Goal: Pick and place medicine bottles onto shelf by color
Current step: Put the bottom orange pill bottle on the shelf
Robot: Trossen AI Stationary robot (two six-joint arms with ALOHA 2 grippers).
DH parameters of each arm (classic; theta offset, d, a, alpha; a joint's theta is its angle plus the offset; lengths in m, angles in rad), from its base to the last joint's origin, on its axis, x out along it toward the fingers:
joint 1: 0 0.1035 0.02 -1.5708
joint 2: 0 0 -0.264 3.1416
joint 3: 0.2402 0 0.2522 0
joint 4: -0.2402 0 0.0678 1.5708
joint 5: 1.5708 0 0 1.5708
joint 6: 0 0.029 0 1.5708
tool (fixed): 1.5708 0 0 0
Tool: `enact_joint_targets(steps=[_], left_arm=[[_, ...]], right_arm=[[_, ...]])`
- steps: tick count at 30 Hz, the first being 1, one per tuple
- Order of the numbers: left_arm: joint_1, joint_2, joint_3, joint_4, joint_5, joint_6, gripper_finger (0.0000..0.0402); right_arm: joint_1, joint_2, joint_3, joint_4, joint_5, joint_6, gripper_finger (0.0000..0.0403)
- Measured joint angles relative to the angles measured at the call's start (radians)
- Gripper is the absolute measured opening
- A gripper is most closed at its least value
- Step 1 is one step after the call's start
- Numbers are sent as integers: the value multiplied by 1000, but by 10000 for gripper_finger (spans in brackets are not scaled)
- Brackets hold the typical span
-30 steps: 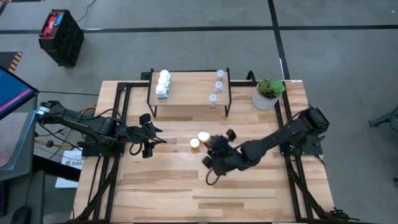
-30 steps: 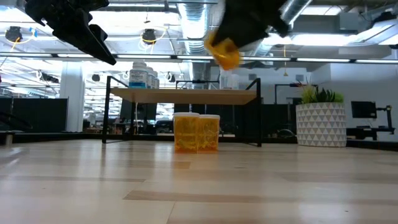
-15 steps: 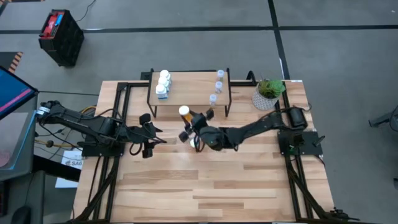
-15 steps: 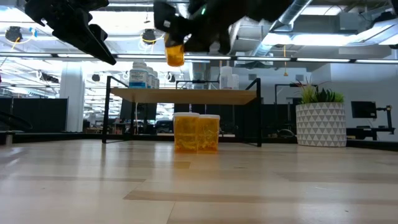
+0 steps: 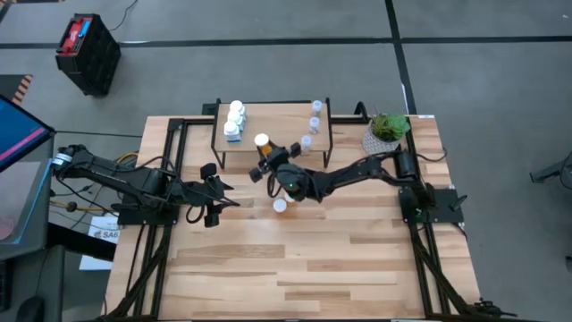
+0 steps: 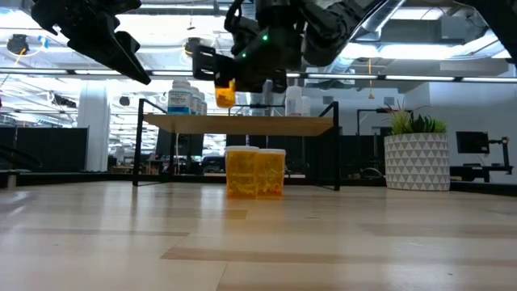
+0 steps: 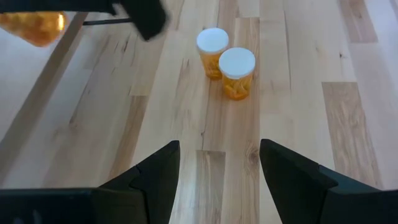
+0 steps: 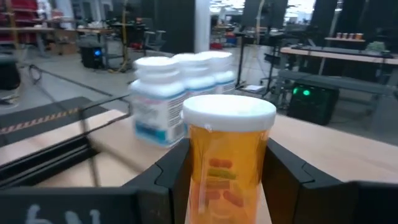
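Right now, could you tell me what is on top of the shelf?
On the shelf: three white bottles at one end, three clear bottles at the other. The middle is bare.

Two dark jointed arms, blunt black fingers (image 7: 158, 171)

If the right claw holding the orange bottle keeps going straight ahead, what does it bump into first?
Probably the white bottles on the shelf. The right claw with the orange bottle points right at them, though depth is hard to judge.

Held orange bottle (image 7: 32, 25) cut off at the left wrist view's edge; blue-labelled bottles (image 8: 180, 93) blurred.
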Motion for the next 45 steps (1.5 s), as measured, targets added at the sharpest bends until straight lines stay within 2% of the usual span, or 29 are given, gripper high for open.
enact_joint_targets(steps=[13, 26, 39, 45], left_arm=[[0, 0, 0, 0, 0, 0, 210], [0, 0, 0, 0, 0, 0, 210], [0, 0, 0, 0, 0, 0, 210], [0, 0, 0, 0, 0, -4, 210]], right_arm=[[-66, 6, 1, -19, 10, 35, 172], [-105, 6, 0, -34, 3, 35, 227], [-117, 6, 0, -61, -69, 37, 229], [-117, 6, 0, -61, -70, 34, 250]])
